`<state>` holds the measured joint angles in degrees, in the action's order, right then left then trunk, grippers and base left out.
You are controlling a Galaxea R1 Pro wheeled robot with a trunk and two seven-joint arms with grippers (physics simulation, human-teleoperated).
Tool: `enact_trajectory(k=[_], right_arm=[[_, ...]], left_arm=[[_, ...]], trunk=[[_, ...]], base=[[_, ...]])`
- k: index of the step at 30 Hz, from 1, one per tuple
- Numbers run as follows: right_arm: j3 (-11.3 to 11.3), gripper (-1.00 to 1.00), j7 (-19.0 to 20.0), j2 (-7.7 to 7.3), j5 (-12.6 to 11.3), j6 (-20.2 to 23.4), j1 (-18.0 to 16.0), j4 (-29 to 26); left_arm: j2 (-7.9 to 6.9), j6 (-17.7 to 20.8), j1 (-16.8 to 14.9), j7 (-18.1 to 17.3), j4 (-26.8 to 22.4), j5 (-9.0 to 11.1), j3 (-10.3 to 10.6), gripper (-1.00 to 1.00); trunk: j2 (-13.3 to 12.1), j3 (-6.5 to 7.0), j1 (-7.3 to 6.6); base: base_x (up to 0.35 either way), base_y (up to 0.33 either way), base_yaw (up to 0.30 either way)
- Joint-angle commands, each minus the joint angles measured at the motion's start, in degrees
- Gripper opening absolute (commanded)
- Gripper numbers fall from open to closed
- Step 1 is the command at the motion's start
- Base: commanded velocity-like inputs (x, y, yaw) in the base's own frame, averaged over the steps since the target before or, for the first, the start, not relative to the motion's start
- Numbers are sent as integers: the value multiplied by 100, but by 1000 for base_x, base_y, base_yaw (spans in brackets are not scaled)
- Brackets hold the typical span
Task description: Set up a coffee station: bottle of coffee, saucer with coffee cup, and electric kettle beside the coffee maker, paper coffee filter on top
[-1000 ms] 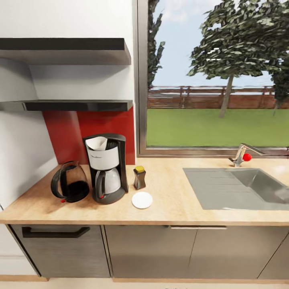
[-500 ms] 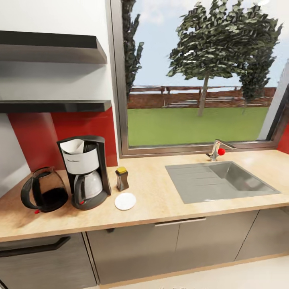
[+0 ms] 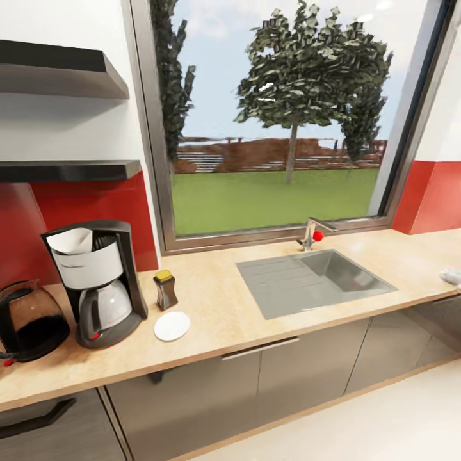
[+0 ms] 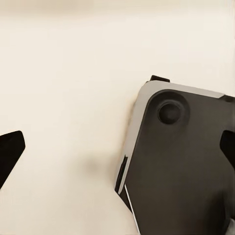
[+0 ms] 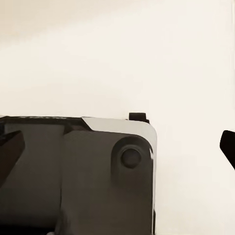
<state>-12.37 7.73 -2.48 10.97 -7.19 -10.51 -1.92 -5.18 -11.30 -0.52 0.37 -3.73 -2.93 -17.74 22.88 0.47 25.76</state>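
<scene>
Looking forward and down from the head camera, we see the window [image 3: 275, 128] as the largest element, with trees and lawn behind it. Below it runs the wooden bench [image 3: 218, 307], with grey cabinet fronts [image 3: 256, 390] underneath. A steel sink [image 3: 314, 278] is set into the bench, and a tap with a red knob [image 3: 312, 234] stands at its far edge. Two dark shelves [image 3: 64, 169] are fixed to the wall above the red backsplash [image 3: 96, 205].

The coffee maker [image 3: 96, 282] stands upright on the bench against the backsplash. A white paper coffee filter [image 3: 72, 241] sits in its top. The electric kettle [image 3: 29, 320], dark and rounded, stands just beside the coffee maker at the picture's left edge. The bottle of coffee [image 3: 166, 289], with a yellow cap, stands upright just beside the coffee maker on its sink side. The white saucer [image 3: 171, 326] lies flat on the bench in front of the bottle, near the coffee maker's base. A small pale object [image 3: 451, 276] lies at the far right end of the bench; we cannot identify it.

In each wrist view, we see the robot's dark base [image 4: 181, 166] over a pale floor [image 4: 63, 98]. The left fingers [image 4: 10, 152] and the right fingers [image 5: 227, 144] appear only as dark tips at opposite frame edges, standing wide apart and holding nothing.
</scene>
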Motion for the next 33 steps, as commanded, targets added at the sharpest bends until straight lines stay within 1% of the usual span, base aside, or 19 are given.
enact_trajectory(k=[1,22,33], right_arm=[[-48,100,18,-3,55,-19,-3,11],[-61,100,18,-1,55,-10,-3,8],[-48,100,18,-1,55,-10,-3,8]], left_arm=[[0,-21,-1,5,5,-32,-28,100],[6,-35,-1,4,-9,-24,-29,100],[14,-34,-3,-76,-38,-52,-8,100]], trunk=[[4,-2,2],[4,-2,2],[4,-2,2]], base=[[0,0,-300],[0,0,-300],[0,0,-300]])
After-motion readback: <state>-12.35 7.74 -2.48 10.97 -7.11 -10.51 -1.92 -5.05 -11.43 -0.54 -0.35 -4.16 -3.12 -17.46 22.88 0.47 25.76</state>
